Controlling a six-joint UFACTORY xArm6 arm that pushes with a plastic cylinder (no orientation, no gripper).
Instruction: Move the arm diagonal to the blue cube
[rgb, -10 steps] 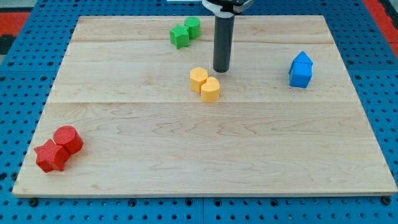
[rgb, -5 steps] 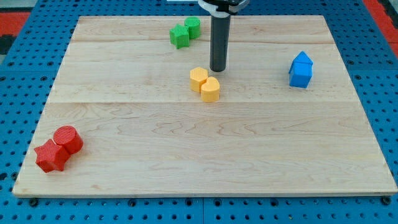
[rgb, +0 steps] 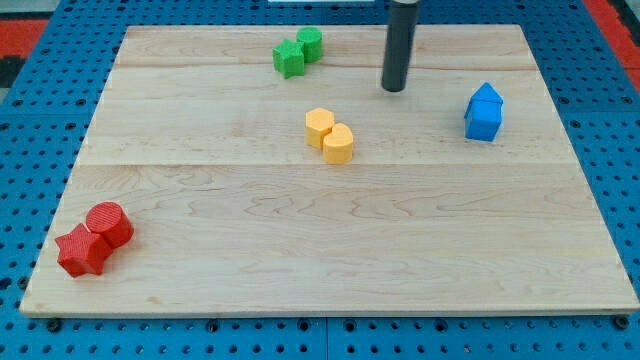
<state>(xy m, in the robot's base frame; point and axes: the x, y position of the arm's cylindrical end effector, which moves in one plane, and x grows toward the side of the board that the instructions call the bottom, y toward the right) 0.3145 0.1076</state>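
Note:
The blue blocks sit at the view's right: a blue cube (rgb: 482, 122) with a blue house-shaped block (rgb: 487, 97) touching it just above. My tip (rgb: 394, 89) rests on the wooden board (rgb: 320, 250), up and to the left of the blue cube, roughly ninety pixels away and touching no block. The dark rod rises from the tip out of the view's top.
Two yellow blocks (rgb: 330, 134) lie touching near the middle, down-left of the tip. Two green blocks (rgb: 297, 52) sit at the top, left of the rod. A red star (rgb: 81, 251) and a red cylinder (rgb: 109, 224) sit at the bottom left.
My tip has moved right and up, from just above the yellow blocks toward the blue blocks. No block has moved.

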